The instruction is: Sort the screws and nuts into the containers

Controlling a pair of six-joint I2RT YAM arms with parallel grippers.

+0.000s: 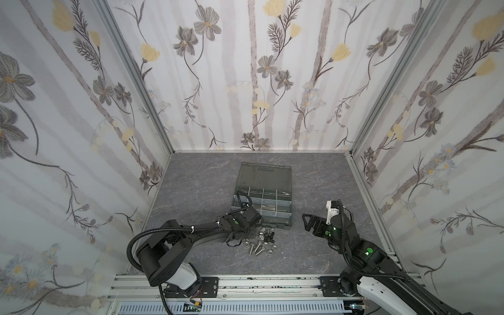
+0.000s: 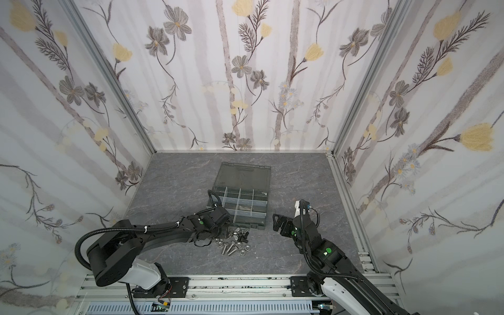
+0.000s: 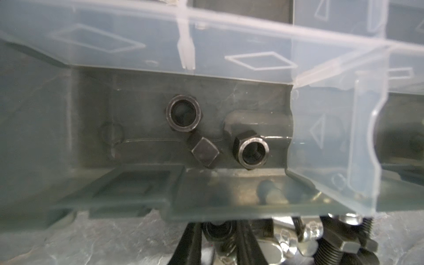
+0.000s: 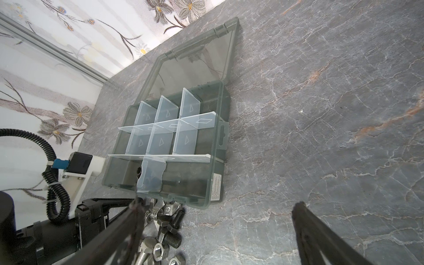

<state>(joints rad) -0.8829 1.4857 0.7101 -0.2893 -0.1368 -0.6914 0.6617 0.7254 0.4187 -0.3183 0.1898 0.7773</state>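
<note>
Your left gripper (image 1: 245, 235) has its fingers (image 3: 189, 241) low in the heap of screws (image 1: 255, 249) and nuts (image 1: 270, 252) on the tabletop (image 1: 204, 191), just before the case (image 1: 263, 167). Whether they grip anything, I cannot tell. Your right gripper (image 4: 219, 204) holds its fingers (image 4: 321, 243) wide apart and empty.

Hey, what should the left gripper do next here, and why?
Probably lift the left gripper straight up. It looks closed around a black nut in the pile, and three black nuts already lie in the compartment just beyond, so it must clear the case wall.
</note>
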